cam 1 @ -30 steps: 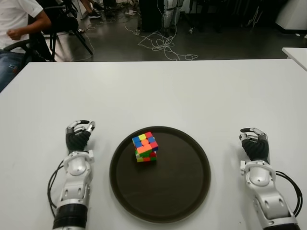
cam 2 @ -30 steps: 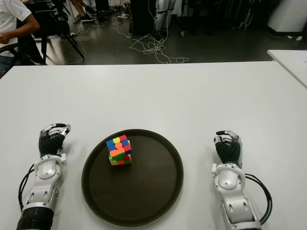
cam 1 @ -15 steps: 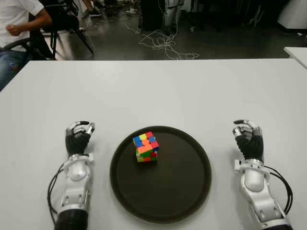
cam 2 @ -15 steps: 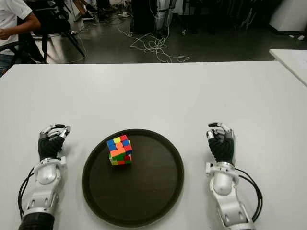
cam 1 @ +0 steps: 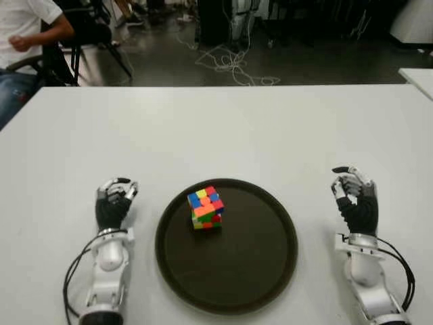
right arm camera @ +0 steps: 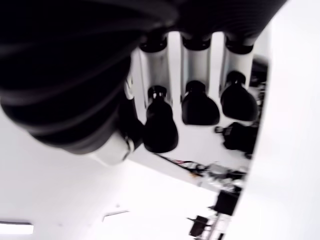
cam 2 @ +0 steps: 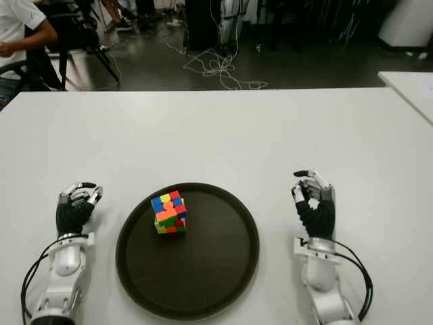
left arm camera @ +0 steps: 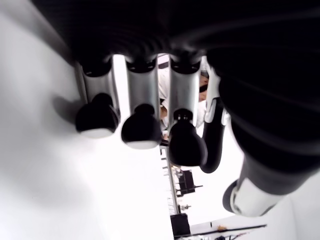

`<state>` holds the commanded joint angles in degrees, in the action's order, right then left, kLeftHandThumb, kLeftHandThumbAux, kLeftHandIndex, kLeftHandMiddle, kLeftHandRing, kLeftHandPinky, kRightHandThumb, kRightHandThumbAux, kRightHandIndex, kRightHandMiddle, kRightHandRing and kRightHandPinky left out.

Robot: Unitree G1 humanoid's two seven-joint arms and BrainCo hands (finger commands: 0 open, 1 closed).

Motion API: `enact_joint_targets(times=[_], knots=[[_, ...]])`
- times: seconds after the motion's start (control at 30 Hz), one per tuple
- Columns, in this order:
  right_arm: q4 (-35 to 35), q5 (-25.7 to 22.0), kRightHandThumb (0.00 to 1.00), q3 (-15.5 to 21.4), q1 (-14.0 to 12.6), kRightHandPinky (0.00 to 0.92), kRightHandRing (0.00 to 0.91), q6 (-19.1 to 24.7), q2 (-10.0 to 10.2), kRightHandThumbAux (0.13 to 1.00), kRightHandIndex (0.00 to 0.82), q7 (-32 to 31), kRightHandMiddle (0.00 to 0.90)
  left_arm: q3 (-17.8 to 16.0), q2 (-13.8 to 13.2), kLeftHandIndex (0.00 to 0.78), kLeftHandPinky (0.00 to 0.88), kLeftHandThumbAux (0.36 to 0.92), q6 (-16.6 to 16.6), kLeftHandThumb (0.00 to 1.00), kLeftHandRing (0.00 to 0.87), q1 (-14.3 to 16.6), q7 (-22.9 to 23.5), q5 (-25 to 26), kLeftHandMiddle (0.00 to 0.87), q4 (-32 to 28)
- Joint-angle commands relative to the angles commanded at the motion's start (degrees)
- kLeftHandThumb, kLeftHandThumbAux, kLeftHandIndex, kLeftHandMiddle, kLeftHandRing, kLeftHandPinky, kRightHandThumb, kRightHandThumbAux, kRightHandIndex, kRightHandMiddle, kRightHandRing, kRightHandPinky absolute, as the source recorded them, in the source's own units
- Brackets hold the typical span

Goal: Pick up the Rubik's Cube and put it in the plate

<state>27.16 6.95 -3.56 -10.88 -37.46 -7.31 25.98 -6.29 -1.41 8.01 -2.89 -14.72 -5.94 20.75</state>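
The Rubik's Cube (cam 1: 206, 208), many-coloured, sits inside the round dark brown plate (cam 1: 250, 271), in its far-left part. My left hand (cam 1: 114, 200) shows to the left of the plate, fingers loosely relaxed and holding nothing; its wrist view shows the fingertips (left arm camera: 141, 132) bare. My right hand (cam 1: 354, 191) shows to the right of the plate, raised upright from the wrist, also holding nothing, its fingertips (right arm camera: 200, 107) bare. Neither hand touches the cube or the plate.
The white table (cam 1: 237, 128) stretches far beyond the plate. A seated person (cam 1: 24, 34) and a chair are beyond its far left corner. Cables (cam 1: 230, 64) lie on the dark floor behind. Another white table's corner (cam 1: 419, 74) shows at the far right.
The right hand has tipped up more upright beside the plate. The left hand has drawn slightly back toward me. The cube has stayed still in the plate.
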Motion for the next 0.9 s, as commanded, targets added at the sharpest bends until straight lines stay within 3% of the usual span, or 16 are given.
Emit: enact_joint_targets(times=[0.43,0.9], knots=[[1.59,-1.23,0.684,1.23,0.0,0.813,0.825,-1.71,0.76,0.728,0.438,-2.82,0.815,1.74,-1.89,0.443,0.82,0.707,-1.1,0.709,0.83,-2.28,2.79,-0.93,0.809,-3.78],[1.2,-2.32,0.684,1.64,-0.07,0.816,0.826,0.03,1.21,0.728,0.438,-4.3,0.815,1.11,-1.51,0.442,0.805,0.708,-1.04,0.707,0.819,-2.03,2.23,-1.03,0.799,-3.08]])
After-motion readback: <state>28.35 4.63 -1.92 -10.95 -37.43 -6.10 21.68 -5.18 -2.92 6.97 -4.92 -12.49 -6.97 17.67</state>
